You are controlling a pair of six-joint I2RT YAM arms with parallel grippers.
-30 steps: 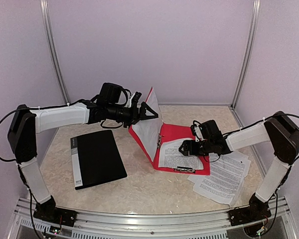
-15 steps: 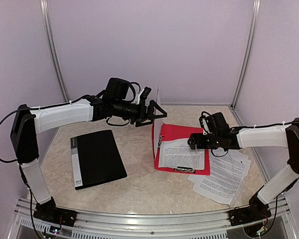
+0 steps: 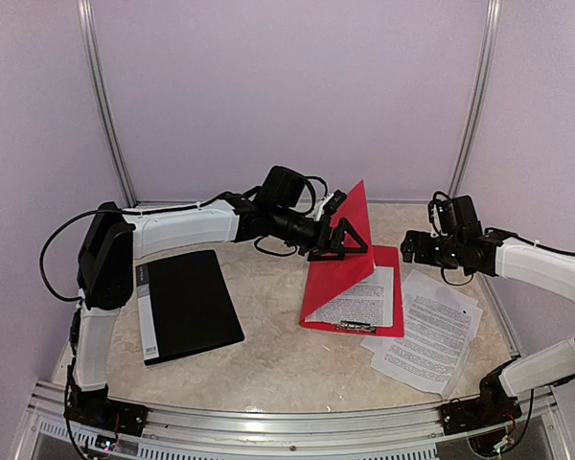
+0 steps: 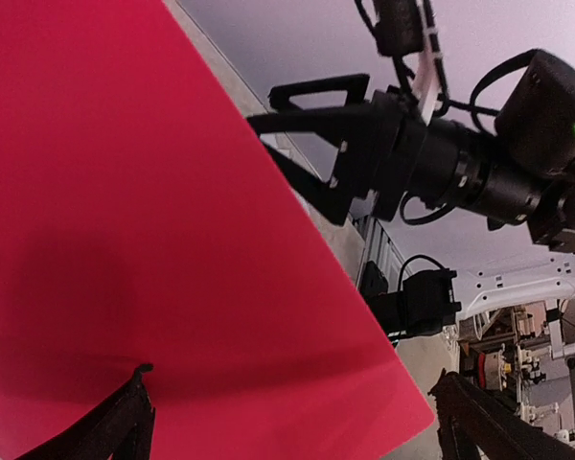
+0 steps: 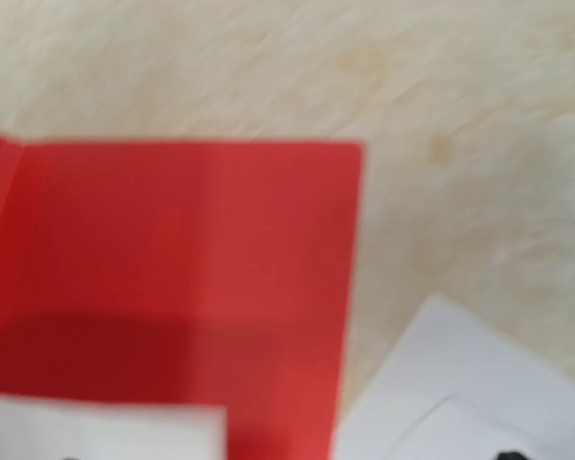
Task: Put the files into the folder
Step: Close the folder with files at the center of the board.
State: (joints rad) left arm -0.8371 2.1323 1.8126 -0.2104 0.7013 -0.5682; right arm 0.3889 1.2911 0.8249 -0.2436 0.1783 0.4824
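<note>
The red folder (image 3: 388, 261) lies open on the table with a printed sheet (image 3: 374, 302) inside, one of the files. Its front cover (image 3: 333, 268) leans right over that sheet. My left gripper (image 3: 343, 241) is open with its fingers against the raised cover, which fills the left wrist view (image 4: 172, 240) between the spread fingertips (image 4: 136, 412). More files (image 3: 431, 345) lie loose to the right of the folder. My right gripper (image 3: 412, 251) is open and empty, hovering above the folder's back right corner (image 5: 297, 211). The right wrist view is blurred, with white sheets (image 5: 460, 393) at its lower right.
A shut black folder (image 3: 187, 305) lies at the left of the table. A metal clip (image 3: 355, 328) sits at the red folder's near edge. Purple walls close in the back and both sides.
My left arm has swung right, tipping the red cover from leaning left to leaning over the sheet. My right arm has pulled back from the sheet to the back right.
</note>
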